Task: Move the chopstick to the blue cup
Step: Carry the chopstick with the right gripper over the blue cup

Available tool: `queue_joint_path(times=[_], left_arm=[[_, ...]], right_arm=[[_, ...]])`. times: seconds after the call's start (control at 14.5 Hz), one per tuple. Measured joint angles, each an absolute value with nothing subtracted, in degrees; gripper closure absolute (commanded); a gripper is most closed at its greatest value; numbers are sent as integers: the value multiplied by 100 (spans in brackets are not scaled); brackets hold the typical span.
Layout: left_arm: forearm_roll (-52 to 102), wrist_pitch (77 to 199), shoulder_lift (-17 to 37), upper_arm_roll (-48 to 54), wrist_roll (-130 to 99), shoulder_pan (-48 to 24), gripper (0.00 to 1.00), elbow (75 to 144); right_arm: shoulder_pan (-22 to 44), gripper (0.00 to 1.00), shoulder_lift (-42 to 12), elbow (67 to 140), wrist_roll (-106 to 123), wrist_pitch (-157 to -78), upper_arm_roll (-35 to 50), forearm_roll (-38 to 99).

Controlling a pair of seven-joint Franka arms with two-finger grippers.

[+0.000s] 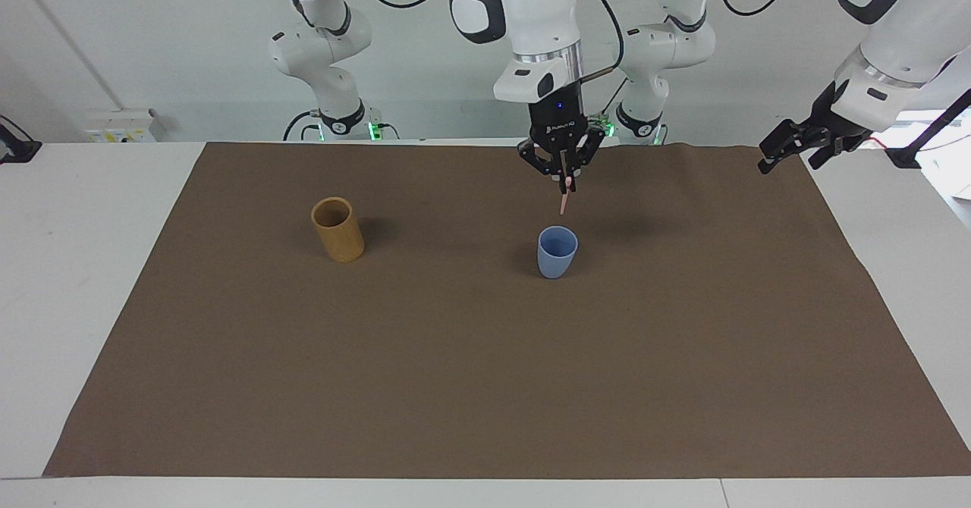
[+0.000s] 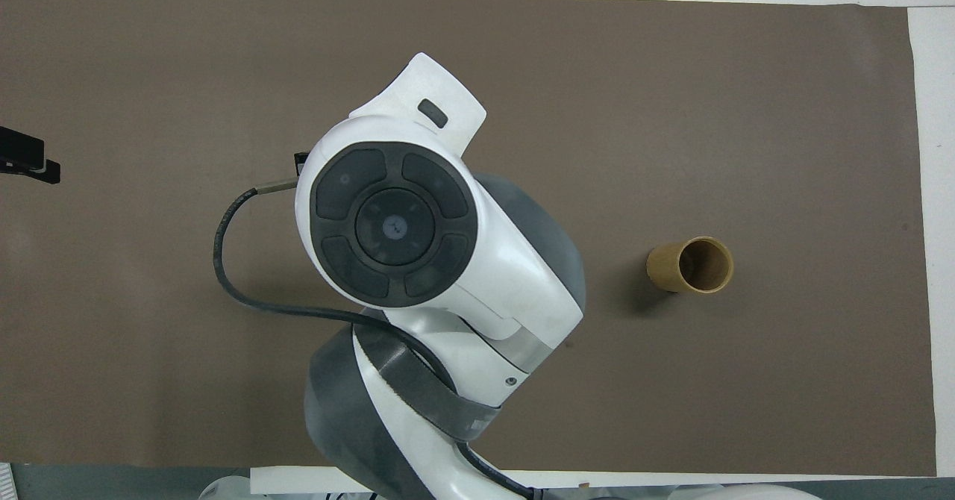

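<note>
My right gripper point(image 1: 566, 182) hangs over the blue cup point(image 1: 557, 252), shut on a thin pale pink chopstick point(image 1: 564, 202). The stick points down, its lower tip a little above the cup's rim. The cup stands upright on the brown mat point(image 1: 485, 387). In the overhead view my right arm hides the cup, the stick and the right gripper. My left gripper point(image 1: 781, 148) waits in the air over the mat's corner at the left arm's end; its tip shows in the overhead view point(image 2: 30, 166).
A tan-brown cylindrical holder point(image 1: 337, 229) stands upright on the mat toward the right arm's end; it also shows in the overhead view point(image 2: 690, 265). White table point(image 1: 76, 265) borders the mat.
</note>
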State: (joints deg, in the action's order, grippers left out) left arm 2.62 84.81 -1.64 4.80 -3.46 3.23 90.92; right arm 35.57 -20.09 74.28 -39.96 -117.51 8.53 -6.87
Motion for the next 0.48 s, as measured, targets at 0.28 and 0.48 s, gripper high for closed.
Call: queue_joint_path(times=[0.28, 0.48], left_arm=[[262, 8481, -164, 480, -346, 323, 0, 9092], [262, 8480, -164, 480, -346, 323, 0, 9092]], right_arm=[[3557, 100, -2044, 7831, -3996, -12197, 845, -826], [3524, 100, -2040, 8024, -3996, -12439, 825, -874]])
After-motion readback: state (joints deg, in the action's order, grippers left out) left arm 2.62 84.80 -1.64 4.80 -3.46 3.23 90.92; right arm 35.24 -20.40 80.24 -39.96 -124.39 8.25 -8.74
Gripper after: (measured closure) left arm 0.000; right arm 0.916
